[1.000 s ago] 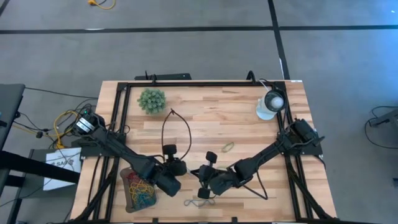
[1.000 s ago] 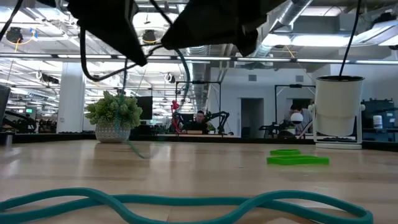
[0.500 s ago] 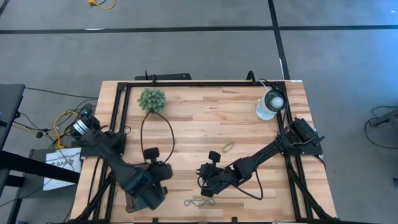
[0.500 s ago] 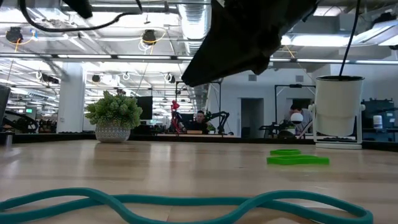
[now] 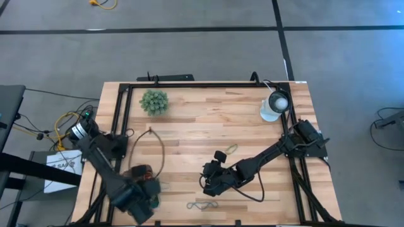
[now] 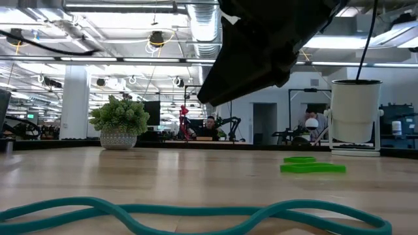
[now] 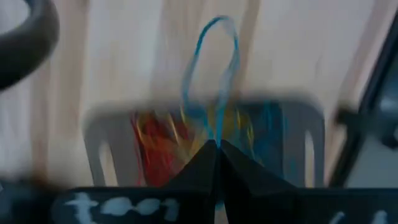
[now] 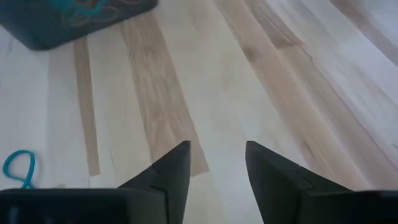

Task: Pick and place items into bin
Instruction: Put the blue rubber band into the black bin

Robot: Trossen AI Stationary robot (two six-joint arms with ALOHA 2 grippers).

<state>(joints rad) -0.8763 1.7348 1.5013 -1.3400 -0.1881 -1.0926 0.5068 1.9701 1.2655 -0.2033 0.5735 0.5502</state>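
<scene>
Left gripper (image 7: 216,144) over the bin (image 7: 303,134), right gripper (image 8: 214,155) above bare wood mid-table.

Left fingers pinched together on a blue band (image 7: 211,68) hanging above the bin at the front-left table edge; bin holds red, yellow, blue bands. Right fingers spread apart, nothing between them. Loose bands: green (image 5: 231,149) centre, blue-grey (image 5: 202,205) near the front edge. Back half of the table holds a plant and a white lamp. No readable labels.

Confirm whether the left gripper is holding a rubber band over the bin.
Yes: the shut left gripper pinches a blue rubber band above the bin.
</scene>
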